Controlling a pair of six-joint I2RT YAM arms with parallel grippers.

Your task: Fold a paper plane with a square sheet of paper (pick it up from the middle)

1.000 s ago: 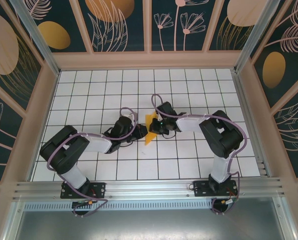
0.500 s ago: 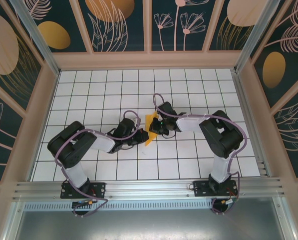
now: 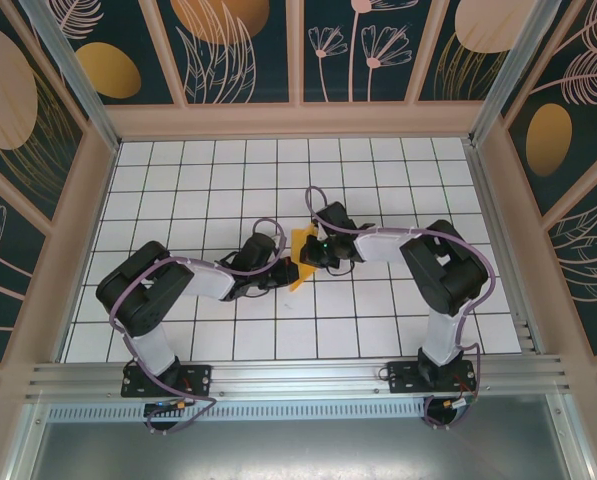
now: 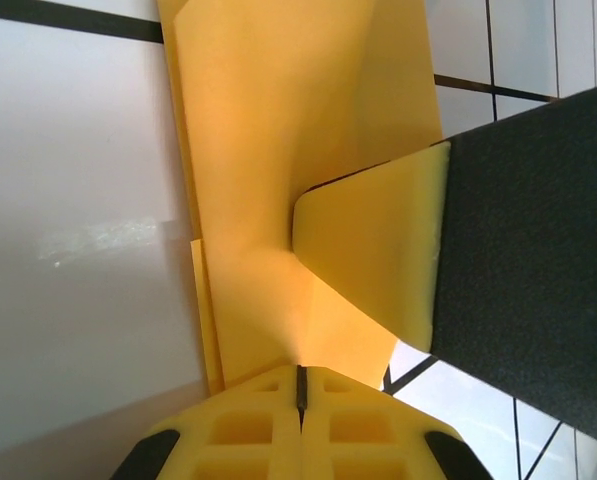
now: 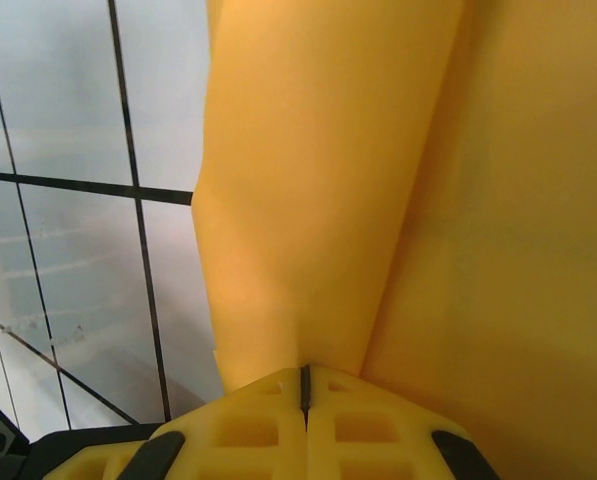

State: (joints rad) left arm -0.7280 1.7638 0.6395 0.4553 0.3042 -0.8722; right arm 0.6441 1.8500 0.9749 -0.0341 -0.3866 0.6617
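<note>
Now the folded orange paper [image 4: 278, 150] is pinched in the left jaws and the right jaws alike.

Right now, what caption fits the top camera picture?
Left claw and right claw pinch a folded orange-yellow paper sheet between them.

Robot lab test cell: white grid-tiled bench [image 3: 378, 180], aluminium extrusion frame [image 3: 298, 378] on the near edge, left arm [image 3: 138, 295] and right arm [image 3: 443, 275] bolted there, botanical-print panel walls [image 3: 238, 50] boxing in three sides.
</note>
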